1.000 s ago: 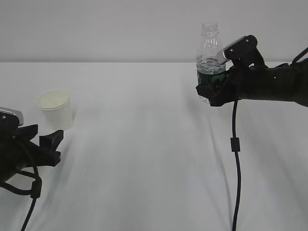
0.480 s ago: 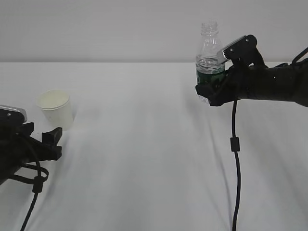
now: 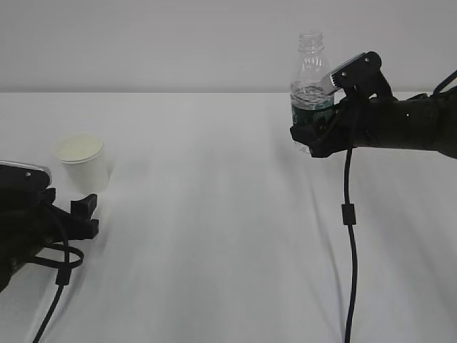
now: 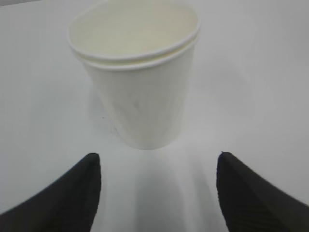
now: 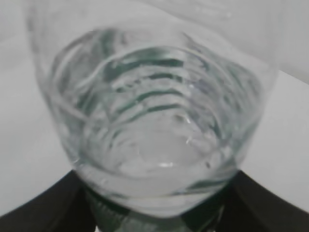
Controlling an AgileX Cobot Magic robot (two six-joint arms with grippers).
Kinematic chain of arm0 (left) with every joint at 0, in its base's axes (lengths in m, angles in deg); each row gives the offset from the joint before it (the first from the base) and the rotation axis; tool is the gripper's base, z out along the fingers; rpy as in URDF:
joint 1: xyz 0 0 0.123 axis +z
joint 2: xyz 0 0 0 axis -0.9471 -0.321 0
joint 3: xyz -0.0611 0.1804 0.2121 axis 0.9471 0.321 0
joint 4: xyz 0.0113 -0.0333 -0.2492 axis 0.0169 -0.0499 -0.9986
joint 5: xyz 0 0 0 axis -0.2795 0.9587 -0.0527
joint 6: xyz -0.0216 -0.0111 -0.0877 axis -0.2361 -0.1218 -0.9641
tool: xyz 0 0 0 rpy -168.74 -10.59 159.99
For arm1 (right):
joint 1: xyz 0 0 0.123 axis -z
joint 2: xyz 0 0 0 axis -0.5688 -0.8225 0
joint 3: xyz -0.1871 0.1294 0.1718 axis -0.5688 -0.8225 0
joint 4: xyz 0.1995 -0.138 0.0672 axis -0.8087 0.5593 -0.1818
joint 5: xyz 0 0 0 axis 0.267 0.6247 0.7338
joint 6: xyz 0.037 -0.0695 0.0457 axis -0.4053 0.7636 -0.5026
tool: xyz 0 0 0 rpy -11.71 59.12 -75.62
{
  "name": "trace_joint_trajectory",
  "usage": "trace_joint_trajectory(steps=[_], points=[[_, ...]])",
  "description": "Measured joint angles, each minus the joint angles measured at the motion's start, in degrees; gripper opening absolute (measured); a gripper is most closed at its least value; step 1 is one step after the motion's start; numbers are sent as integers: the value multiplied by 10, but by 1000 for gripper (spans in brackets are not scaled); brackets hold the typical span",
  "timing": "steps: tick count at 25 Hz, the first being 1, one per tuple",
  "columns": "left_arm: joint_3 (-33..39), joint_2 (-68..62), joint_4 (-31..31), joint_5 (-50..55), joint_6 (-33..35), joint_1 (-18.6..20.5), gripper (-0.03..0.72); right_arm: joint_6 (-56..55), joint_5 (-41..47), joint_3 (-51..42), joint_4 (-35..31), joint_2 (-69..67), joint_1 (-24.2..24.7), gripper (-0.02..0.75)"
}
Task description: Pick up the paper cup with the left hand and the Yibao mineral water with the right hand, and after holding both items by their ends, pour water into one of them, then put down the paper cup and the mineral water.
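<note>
White desk [image 3: 214, 214] from the exterior view: right end effector [image 3: 314, 132] clamps the Yibao mineral water [image 3: 310, 93] aloft; the paper cup [image 3: 82, 161] stands far left. Left wrist view: left end effector [image 4: 157, 193] spread apart, short of the cup. Right wrist view: bottle gripped between its fingers

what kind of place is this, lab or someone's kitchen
Most likely a lab or robot test bench: a bare white-covered table, a plain wall, and only a paper cup and a water bottle.
</note>
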Motion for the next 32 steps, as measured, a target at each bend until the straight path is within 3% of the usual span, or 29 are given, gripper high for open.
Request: trace_joint_trajectory(steps=[21,32], points=[[-80,-50,7,0,-3,24,542,0,-1,0,9,0,0,463],[-85,-61,23,0,-36,40,541,0,-2,0,12,0,0,463]])
